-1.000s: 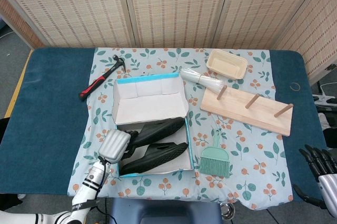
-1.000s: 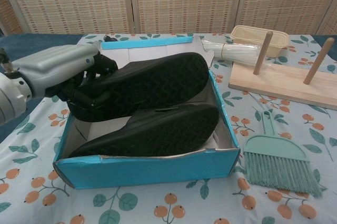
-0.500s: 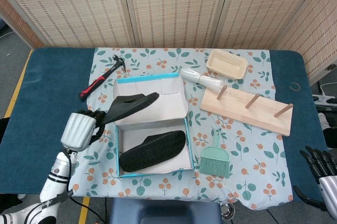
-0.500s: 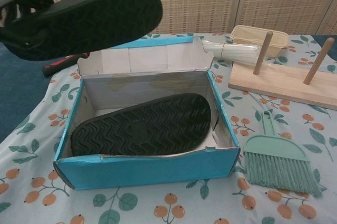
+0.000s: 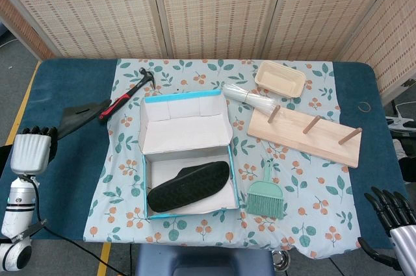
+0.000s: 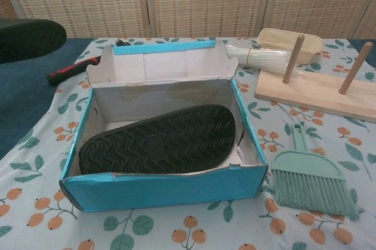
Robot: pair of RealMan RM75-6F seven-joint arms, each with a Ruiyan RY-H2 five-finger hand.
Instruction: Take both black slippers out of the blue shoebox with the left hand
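the left hand [image 5: 31, 149] is out at the far left over the bare blue table [image 5: 65, 178], back plate up, forearm running down toward the near edge, fingers clasped on one slipper [image 5: 79, 116] held above the table, toe pointing right toward the hammer [image 5: 123, 103]. the other slipper [image 5: 188, 186] lies sole-up in the shoebox [image 5: 187, 159], lid flipped back. the right hand [image 5: 393, 214] waits at the near right corner, fingers spread, holding nothing.
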